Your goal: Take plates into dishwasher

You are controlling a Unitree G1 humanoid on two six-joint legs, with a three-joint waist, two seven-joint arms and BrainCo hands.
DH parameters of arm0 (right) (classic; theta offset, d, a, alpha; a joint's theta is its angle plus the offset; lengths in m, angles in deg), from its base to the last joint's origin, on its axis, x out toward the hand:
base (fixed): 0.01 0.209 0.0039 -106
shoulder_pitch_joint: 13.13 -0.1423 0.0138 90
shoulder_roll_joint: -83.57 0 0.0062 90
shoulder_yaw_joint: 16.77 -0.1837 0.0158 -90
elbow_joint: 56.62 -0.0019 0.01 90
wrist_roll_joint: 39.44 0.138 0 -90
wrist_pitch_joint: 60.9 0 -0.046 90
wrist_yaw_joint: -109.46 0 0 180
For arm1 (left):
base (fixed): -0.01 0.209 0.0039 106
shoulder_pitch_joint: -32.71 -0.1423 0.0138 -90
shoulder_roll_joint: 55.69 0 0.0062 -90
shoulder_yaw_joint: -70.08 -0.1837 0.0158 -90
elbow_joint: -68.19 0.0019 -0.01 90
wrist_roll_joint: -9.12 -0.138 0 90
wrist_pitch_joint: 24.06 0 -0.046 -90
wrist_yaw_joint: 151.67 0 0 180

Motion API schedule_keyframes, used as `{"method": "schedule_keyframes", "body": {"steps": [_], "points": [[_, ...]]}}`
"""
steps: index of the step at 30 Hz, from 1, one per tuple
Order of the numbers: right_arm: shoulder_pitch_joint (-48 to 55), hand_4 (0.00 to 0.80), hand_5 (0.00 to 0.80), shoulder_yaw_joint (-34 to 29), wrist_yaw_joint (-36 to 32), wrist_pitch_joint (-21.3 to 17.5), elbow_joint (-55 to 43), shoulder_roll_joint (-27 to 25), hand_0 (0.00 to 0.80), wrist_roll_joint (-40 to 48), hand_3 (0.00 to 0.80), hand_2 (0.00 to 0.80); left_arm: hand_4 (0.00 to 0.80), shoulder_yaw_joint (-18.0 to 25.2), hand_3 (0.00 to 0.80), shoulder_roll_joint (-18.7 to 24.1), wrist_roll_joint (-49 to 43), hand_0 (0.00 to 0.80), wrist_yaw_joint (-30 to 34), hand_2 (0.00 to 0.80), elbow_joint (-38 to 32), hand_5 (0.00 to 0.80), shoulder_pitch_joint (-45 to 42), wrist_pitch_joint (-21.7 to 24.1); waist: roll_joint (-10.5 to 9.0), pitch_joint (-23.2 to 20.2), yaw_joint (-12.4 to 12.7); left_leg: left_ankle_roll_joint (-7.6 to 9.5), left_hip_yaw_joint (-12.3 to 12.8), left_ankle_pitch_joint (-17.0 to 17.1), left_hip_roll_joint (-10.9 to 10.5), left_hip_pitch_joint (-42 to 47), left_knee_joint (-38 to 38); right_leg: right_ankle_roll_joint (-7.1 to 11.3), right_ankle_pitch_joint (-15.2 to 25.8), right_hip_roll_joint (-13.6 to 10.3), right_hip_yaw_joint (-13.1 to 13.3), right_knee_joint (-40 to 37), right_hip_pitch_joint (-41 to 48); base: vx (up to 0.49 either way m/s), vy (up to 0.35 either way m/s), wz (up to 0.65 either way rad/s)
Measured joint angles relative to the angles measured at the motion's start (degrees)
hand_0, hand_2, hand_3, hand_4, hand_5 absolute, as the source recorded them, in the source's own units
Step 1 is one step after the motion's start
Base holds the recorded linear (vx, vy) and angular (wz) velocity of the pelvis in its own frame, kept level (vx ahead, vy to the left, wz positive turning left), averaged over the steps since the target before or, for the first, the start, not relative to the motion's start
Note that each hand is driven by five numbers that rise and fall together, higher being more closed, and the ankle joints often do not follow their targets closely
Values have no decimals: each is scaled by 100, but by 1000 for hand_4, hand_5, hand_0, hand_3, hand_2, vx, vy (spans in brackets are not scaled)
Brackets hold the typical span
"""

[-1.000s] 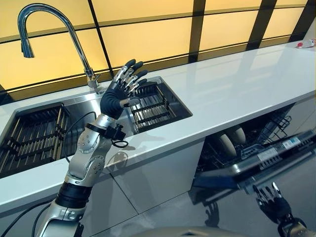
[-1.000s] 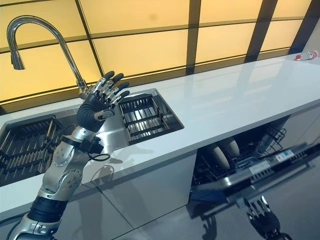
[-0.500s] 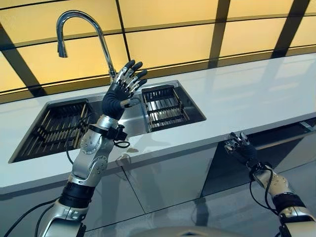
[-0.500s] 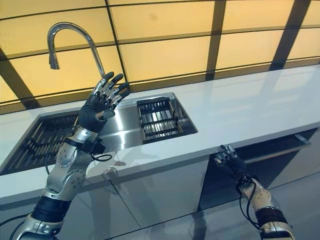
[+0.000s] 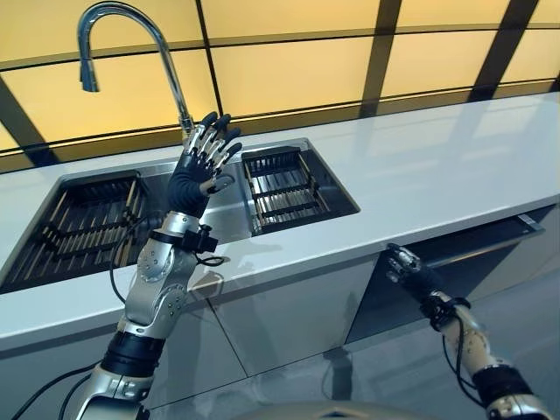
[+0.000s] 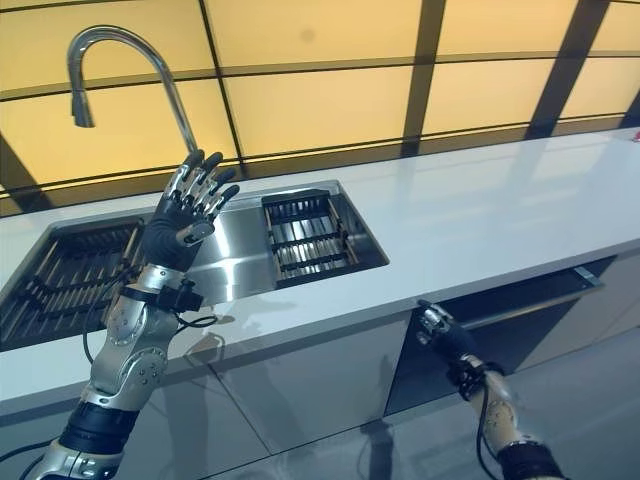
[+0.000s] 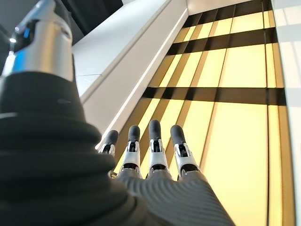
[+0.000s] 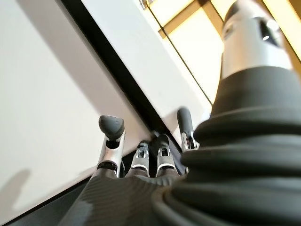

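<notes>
- No plates show in any view; the dark dishwasher door [image 5: 455,262] under the white desk [image 5: 420,175] looks almost shut.
- Right hand [image 5: 404,265] sits at that door's top edge, fingers partly curled, holding nothing.
- Left hand [image 5: 199,162] hovers over the steel sink [image 5: 223,210], fingers spread, empty.
- Risk: fingers could get pinched at the door's edge.

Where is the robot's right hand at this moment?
In the left eye view, the right hand is low at the right, against the dishwasher door's top corner, under the white counter's edge.
</notes>
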Motion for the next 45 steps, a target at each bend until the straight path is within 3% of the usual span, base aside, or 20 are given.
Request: {"method": "schedule_keyframes", "body": {"steps": [5, 9, 18, 22, 24, 29, 31, 38, 45], "points": [[1157, 0, 0, 428, 293, 971, -272, 207, 0, -1293, 0, 0, 0, 139, 0, -55, -198, 0, -339, 0, -93, 0, -279, 147, 14, 66, -149, 5, 28, -32, -5, -2, -2, 6, -17, 1, 32, 2, 0, -16, 24, -4], [1381, 0, 0, 444, 574, 1379, -964, -65, 0, -2041, 0, 0, 0, 172, 0, -96, -217, 0, -647, 0, -114, 0, -350, 142, -12, 161, -313, 13, 158, -50, 6, 0, -4, 19, -3, 7, 149, 3, -1, -12, 28, -15], [1304, 0, 0, 350, 874, 1634, -3014, -537, 0, -2476, 0, 0, 0, 142, 0, -110, -216, 0, -930, 0, -226, 0, -797, 153, 14, 190, -449, 7, 185, -79, 11, 6, 0, 10, -13, 23, 204, 17, -32, 3, 42, -2], [1174, 0, 0, 29, 1043, 1049, -3424, -507, 0, -1917, 0, 0, 0, 198, 0, -202, -215, 0, -938, 0, -223, 0, -843, 211, 44, 208, -429, 8, 176, -78, -4, -12, 0, 19, -18, 10, 185, 25, -51, 2, 54, 2], [939, 0, 0, -117, 1137, 445, -3673, -493, 0, -1585, 0, 0, 0, 200, 0, -222, -215, 0, -941, 0, -224, 0, -843, 227, 63, 205, -426, 8, 177, -78, -5, -46, -1, 20, -18, 8, 180, 25, -88, -24, 49, 0], [3, 0, 0, -252, 1237, -1496, -4179, -109, 0, -1151, 0, 0, 0, 161, 0, -466, -217, 0, -953, 0, -210, 0, -797, 228, 146, 181, -417, 0, 178, -66, -8, -105, 4, 23, -12, 7, 177, 32, -160, -9, 44, -2], [-388, 0, 0, -255, 1227, -1871, -4228, -35, 0, -1149, 0, 0, 0, 125, 0, -495, -218, 0, -988, 0, -196, 0, -708, 204, 176, 161, -349, -17, 180, -54, -13, -97, 11, 23, -11, 4, 173, 33, -156, 2, 10, -2], [-627, 0, 0, -56, 1164, -2016, -4193, -59, 0, -939, 0, 0, 0, 85, 0, -616, -220, 0, -1016, 0, -158, 0, -518, 74, 183, 155, -48, -16, 116, -48, -29, -90, 29, 8, -8, -9, 81, 33, -93, 15, -5, 6], [-928, 0, 0, 387, 1090, -1641, -3531, -48, 0, -804, 0, 0, 0, -155, 0, -622, -224, 0, -912, 0, 29, 0, -496, -22, 155, 149, 68, 49, -49, -38, -81, -98, 3, 60, -47, -52, -75, 22, -11, 6, -8, 12]]}}
